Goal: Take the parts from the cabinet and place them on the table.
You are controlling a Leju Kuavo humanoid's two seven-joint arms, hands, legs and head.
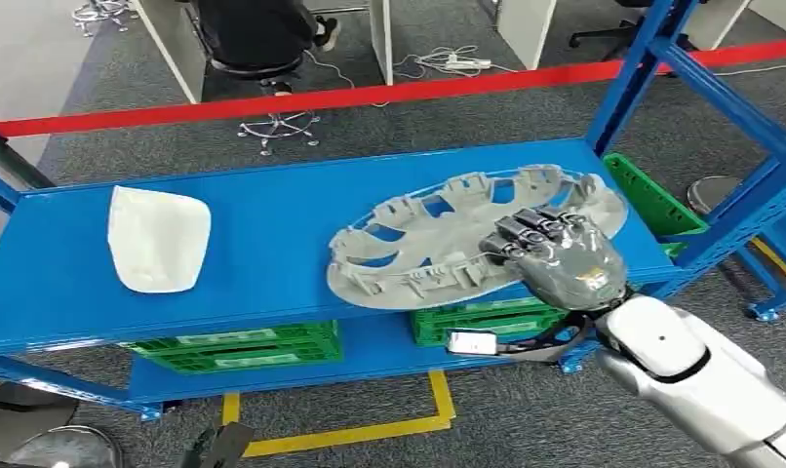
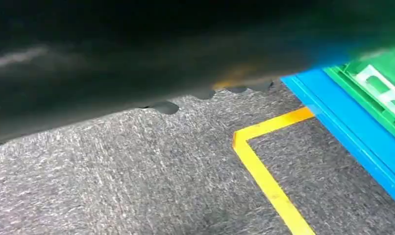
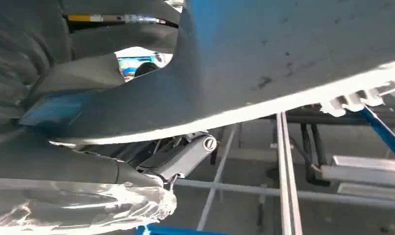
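R hand (image 1: pixel 557 255) grips near edge of grey wheel-cover part (image 1: pixel 438 244), fingers on top, thumb under per wrist view | part is held tilted above blue shelf (image 1: pixel 272 234), stretching away to hand's left | white part (image 1: pixel 158 237) well apart, far left | green crates (image 1: pixel 243 346) below shelf | L hand state: can't tell

A red barrier tape (image 1: pixel 370 95) crosses grey carpet, with green crates (image 1: pixel 238 347) and yellow floor tape (image 1: pixel 438 405) nearer.
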